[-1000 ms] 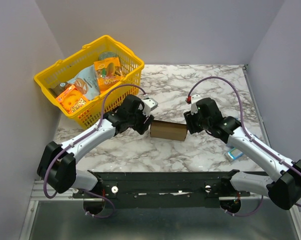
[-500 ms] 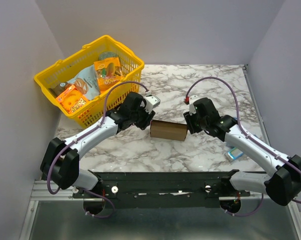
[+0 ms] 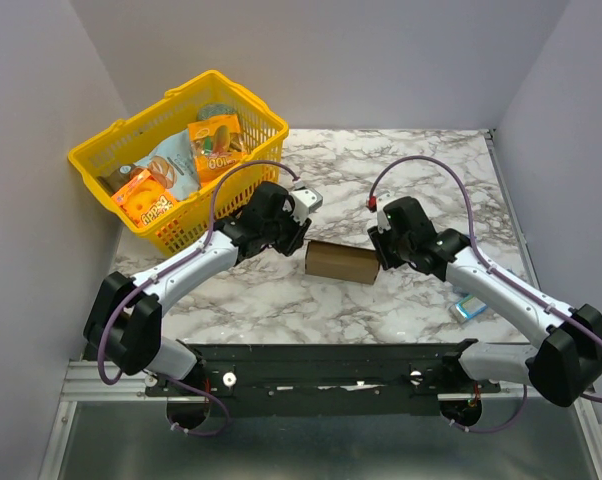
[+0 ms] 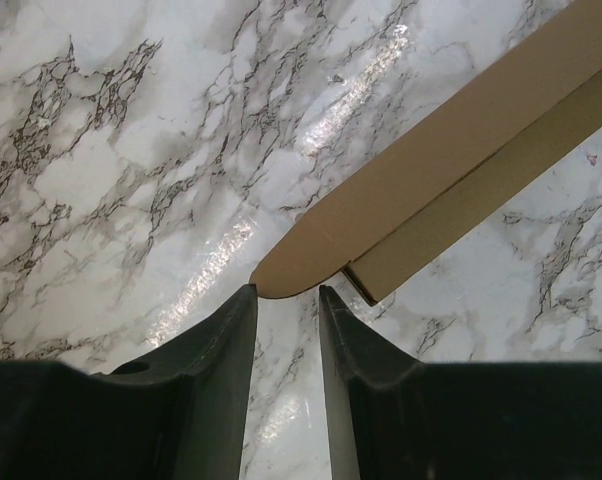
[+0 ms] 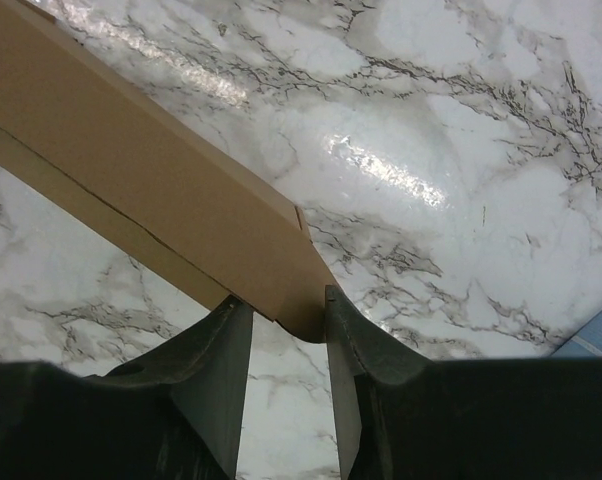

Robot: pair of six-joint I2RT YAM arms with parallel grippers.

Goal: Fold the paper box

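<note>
The paper box is a small plain brown carton lying on its side on the marble table, between my two grippers. My left gripper is at its left end. In the left wrist view the box runs off to the upper right and its rounded flap tip just reaches my left gripper, whose jaws stand narrowly open with marble showing between them. My right gripper is at the right end. In the right wrist view the box pokes a rounded flap between the tips of my right gripper, which is narrowly open around it.
A yellow basket holding printed snack packs stands at the back left, close behind the left arm. A small blue packet lies by the right arm, its corner showing in the right wrist view. Grey walls enclose the table on three sides.
Both grippers have narrowed their jaws at the box's ends. The left gripper has shifted a little right and back, and the box has slid slightly to the right.
</note>
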